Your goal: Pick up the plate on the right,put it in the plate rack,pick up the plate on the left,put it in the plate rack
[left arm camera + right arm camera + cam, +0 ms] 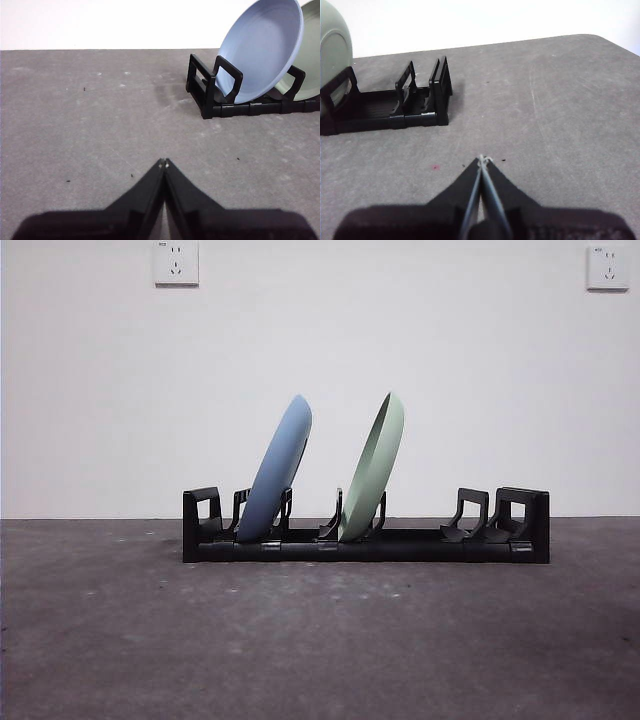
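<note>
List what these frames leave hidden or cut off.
- Green plate: right wrist view shows only a sliver at the frame edge; in the left wrist view the blue plate covers most of it.
- Plate rack: each wrist view shows one end only.
- Both arms: out of the front view.

Two plates (278, 472) (374, 472) in the plate rack (366, 542) (both tilted)

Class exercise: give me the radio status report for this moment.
Left gripper shut, empty. Right gripper shut, empty. Blue plate and green plate both leaning in rack. Nothing in the way.
</note>
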